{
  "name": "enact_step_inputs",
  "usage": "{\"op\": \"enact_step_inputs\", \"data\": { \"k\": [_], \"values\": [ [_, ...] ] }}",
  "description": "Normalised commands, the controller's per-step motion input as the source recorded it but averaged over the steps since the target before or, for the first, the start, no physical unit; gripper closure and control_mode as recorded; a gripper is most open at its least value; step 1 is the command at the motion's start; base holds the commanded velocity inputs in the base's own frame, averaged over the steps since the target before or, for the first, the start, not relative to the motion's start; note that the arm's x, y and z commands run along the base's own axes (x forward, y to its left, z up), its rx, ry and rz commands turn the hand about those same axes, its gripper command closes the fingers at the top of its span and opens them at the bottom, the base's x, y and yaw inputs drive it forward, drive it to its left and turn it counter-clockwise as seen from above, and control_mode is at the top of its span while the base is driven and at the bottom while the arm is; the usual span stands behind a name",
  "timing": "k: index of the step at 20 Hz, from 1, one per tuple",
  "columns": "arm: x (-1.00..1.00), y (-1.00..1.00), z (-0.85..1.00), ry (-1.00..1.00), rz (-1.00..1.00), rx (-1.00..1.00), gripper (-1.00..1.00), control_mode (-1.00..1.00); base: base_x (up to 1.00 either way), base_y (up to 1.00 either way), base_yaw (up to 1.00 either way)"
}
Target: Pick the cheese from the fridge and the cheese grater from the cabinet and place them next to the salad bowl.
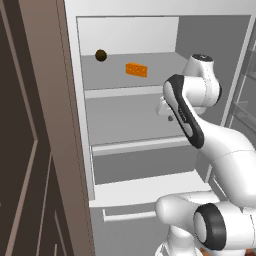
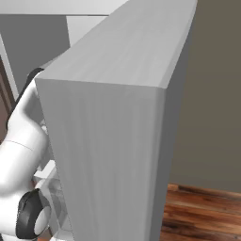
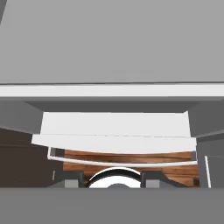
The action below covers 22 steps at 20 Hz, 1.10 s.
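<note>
Gripper (image 3: pixel 112 180) aperture cannot be told; cheese (image 1: pixel 136 69) lies above it, so shelf edge (image 1: pixel 125 92) may be struck.

You are looking at a small dark brown ball (image 1: pixel 101 55) sitting toward eleven o'clock in the left base view. A tall dark brown panelled column (image 1: pixel 25 150) is standing at nine o'clock. In the right base view, wooden floor planks (image 2: pixel 202 216) are showing at five o'clock.
</note>
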Motion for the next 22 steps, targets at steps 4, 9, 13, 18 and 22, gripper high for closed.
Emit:
{"op": "enact_step_inputs", "data": {
  "k": [4,9,13,18,22],
  "values": [
    [-0.15,0.01,0.00,-0.03,0.00,0.00,-1.00,-1.00,0.00,0.00,0.00],
    [-0.34,0.07,0.00,-0.12,0.00,-0.01,-1.00,-1.00,0.00,0.00,0.00],
    [-0.11,0.02,0.00,-0.26,0.17,0.00,-1.00,-1.00,0.00,0.00,0.00],
    [-0.07,0.01,0.03,-0.18,0.26,0.00,-1.00,-1.00,0.00,0.00,0.00],
    [-0.03,0.18,0.34,-0.16,0.16,-0.06,-1.00,-1.00,0.00,0.00,0.00]
  ]
}}
